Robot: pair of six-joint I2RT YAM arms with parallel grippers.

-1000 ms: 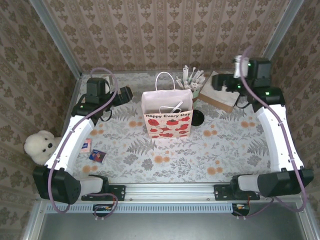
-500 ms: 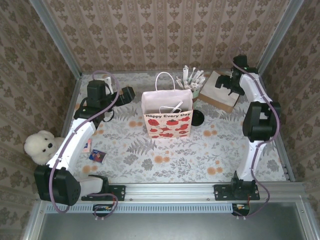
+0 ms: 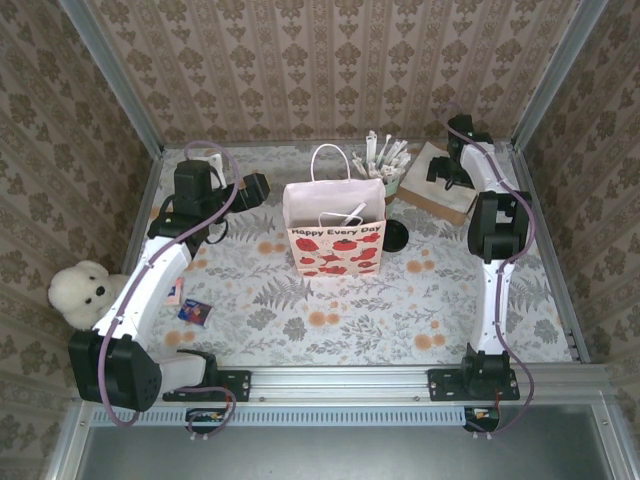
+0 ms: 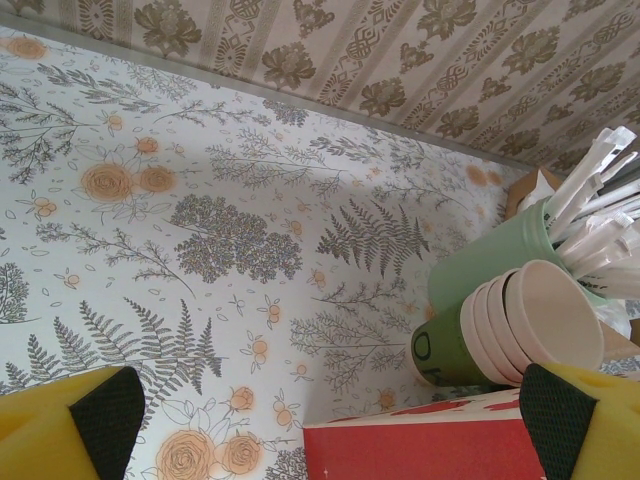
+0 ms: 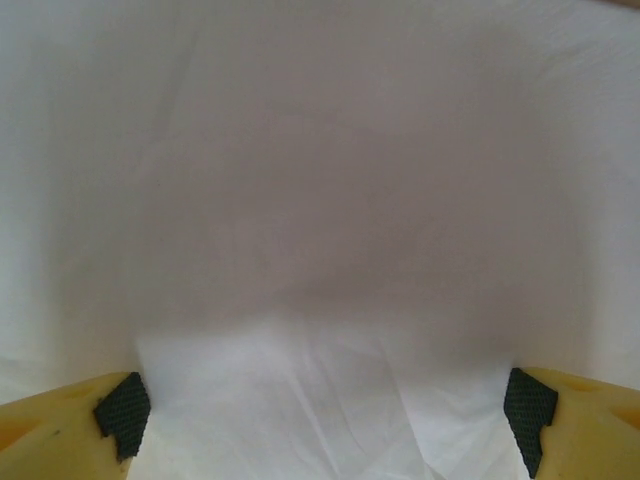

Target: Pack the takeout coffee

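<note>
Right end effector, arm outstretched, over white paper.

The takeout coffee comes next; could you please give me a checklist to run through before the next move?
1. Left fingers open and empty: ok, wide apart with nothing between them.
2. Takeout coffee in sight: ok, at the front of a nested stack beside the green cup of sticks.
3. Left fingers centred on it: not ok, it sits off to one side, close to one finger.
4. Gift bag upright, mouth open: ok.
5. Right fingers clear of the bag: ok, open over white paper at the brown box.
6. Front cup free to leave the stack: cannot tell.
</note>
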